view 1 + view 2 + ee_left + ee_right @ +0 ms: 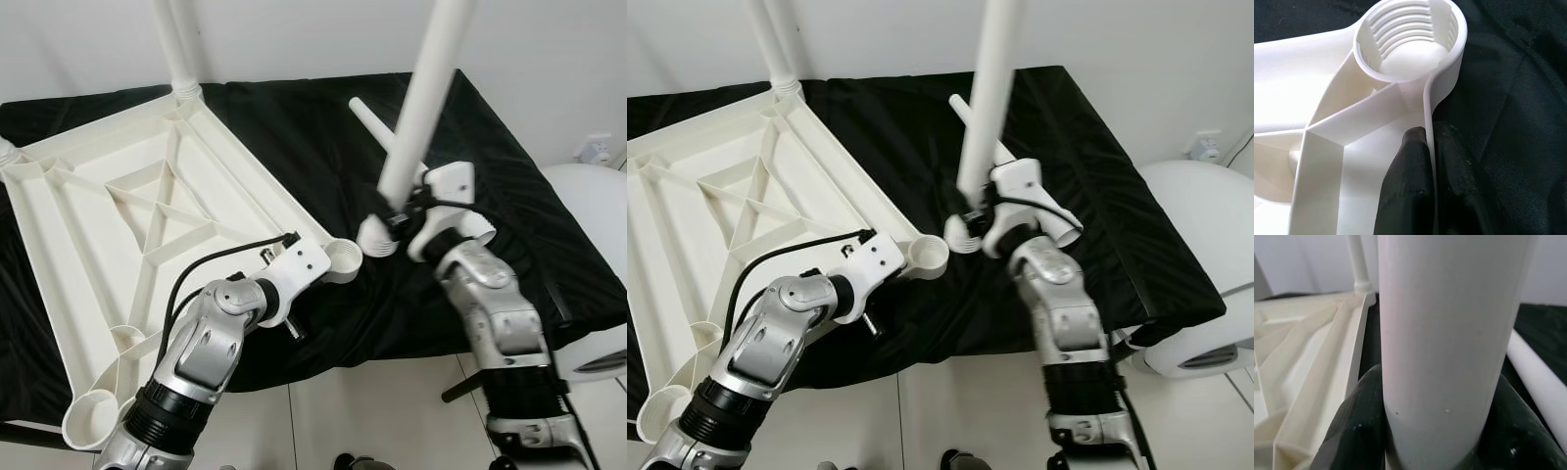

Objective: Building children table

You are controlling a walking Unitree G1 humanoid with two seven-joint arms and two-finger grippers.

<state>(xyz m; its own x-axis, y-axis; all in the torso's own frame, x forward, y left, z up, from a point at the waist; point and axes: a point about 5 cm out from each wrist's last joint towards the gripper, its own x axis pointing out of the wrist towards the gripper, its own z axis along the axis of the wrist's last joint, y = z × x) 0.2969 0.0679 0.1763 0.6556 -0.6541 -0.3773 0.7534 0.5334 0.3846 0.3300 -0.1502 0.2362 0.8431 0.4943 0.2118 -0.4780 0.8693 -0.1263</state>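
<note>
An upturned white plastic tabletop (127, 211) lies on the black cloth, its ribbed underside facing up. Two white legs stand screwed into its far corners. My left gripper (1432, 142) is shut on the rim wall of the tabletop just beside the near threaded corner socket (1410, 41), (343, 260). My right gripper (1437, 431) is shut on a third white leg (423, 103), holding it almost upright with its threaded foot (374, 240) just right of that socket. A fourth leg (377, 127) lies on the cloth behind.
The black cloth (509, 206) covers a low table whose front edge falls to a pale tiled floor (362, 411). A white rounded object (588, 245) stands at the right. A white wall is behind.
</note>
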